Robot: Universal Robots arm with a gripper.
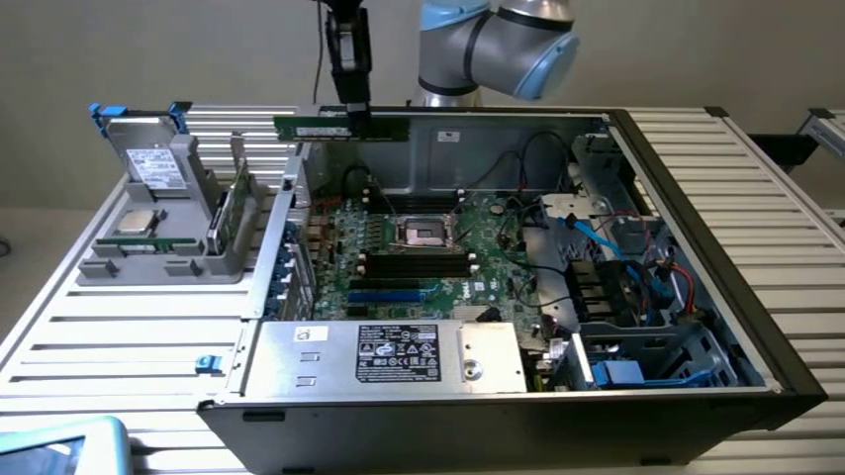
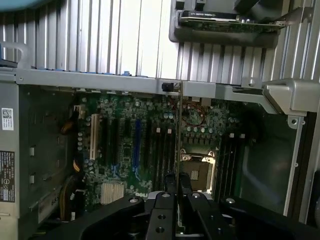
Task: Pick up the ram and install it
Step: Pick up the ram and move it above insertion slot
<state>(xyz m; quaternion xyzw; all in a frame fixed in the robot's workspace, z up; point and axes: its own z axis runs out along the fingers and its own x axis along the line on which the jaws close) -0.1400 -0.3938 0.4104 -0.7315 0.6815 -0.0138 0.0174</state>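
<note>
Open PC case (image 1: 502, 426) sitting on the slatted worktop (image 1: 119, 336), green motherboard (image 1: 500, 259) inside with a bare CPU socket (image 1: 425, 233), silver power supply (image 1: 396, 353) at its 6 o'clock, cable mess (image 1: 595, 237) at 3, and a grey holder (image 1: 158, 259) with a silver processor chip (image 1: 137, 222) at 9.

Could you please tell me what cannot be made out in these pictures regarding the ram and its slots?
Exterior view: where the claw pinches the ram, the contact is too small and dark to read.
Wrist view: the ram is seen edge-on, so its chips and label are hidden.
Exterior view: the memory slots are too small to tell whether their latches stand open.
Wrist view: a black case sticker is cut off by the edge.
</note>
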